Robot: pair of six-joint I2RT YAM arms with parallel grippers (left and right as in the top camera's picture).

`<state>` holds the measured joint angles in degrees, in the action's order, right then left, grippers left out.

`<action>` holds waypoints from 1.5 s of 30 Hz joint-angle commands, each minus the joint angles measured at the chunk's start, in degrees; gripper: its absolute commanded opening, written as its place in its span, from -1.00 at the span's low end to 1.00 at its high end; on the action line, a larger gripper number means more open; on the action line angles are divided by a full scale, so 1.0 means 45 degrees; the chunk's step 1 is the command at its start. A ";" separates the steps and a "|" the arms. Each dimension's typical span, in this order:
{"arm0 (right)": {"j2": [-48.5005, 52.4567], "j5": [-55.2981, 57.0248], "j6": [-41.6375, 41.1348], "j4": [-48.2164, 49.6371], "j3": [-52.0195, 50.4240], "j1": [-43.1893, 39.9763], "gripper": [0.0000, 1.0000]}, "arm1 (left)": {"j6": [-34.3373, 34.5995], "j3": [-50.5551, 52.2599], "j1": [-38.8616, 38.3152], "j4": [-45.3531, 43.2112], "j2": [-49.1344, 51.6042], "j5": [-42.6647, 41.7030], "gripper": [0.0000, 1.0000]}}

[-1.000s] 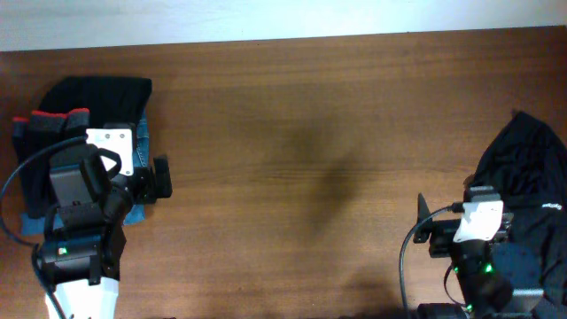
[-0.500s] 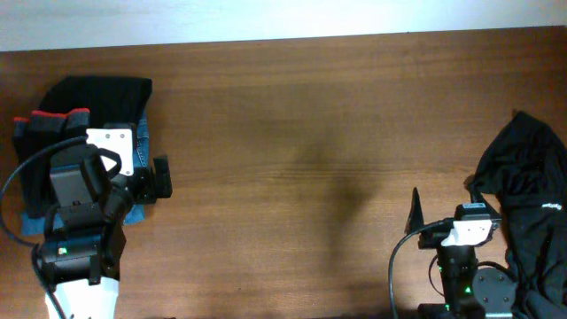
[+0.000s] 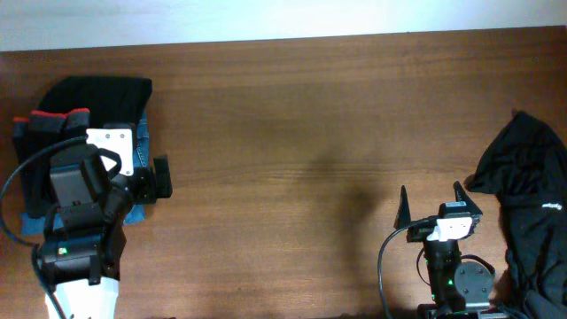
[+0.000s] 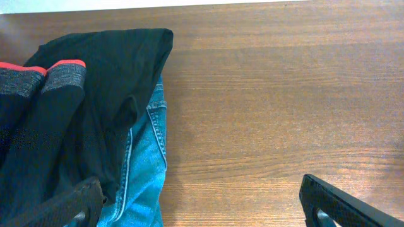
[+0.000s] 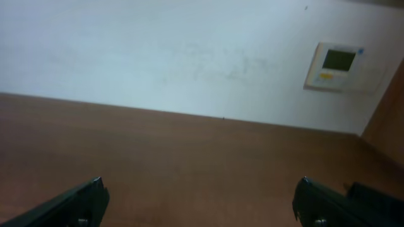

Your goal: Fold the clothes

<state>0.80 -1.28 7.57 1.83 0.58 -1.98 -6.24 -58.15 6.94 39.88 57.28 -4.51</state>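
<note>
Editor: State of the left tool (image 3: 161,177)?

Stringer: Spread wide, gripping nothing. High over the worktop (image 3: 292,151), at the edge of the left pile.

Editor: And the right tool (image 3: 432,202)?

Stringer: Likewise spread wide and empty. Near the worktop's front edge, aimed across the wood toward a pale wall (image 5: 189,50) bearing a small control panel (image 5: 339,63).

Editor: Whereabouts of the clothes (image 3: 97,93)?

Stringer: Split into two lots, well apart. Far left: folded black garment (image 4: 107,82) lying over blue jeans (image 4: 148,164), with leggings (image 3: 40,146) against it, grey-speckled waistband (image 4: 60,72) edged red. Far right: loose black heap (image 3: 532,177) with small white lettering, crumpled at the worktop's edge, close beside the right tool.
</note>
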 commanded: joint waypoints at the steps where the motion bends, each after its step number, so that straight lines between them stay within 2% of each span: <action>1: -0.0131 0.0078 0.0253 -0.0860 -0.0058 0.0107 0.98 | 0.0034 0.0083 0.0083 0.0015 0.0000 -0.0146 0.99; 3: -0.0121 0.0121 0.0228 -0.1404 -0.0058 0.0107 0.97 | 0.0034 0.0083 0.0078 0.0015 0.0000 -0.0146 0.99; 45: -0.0087 0.0112 0.0223 -0.1404 -0.0058 0.0102 0.97 | 0.0034 0.0083 0.0078 0.0019 -0.0117 -0.0146 0.99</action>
<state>0.80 -1.28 8.16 -4.10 0.58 -1.98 -6.24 -58.11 6.94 39.90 57.28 -4.54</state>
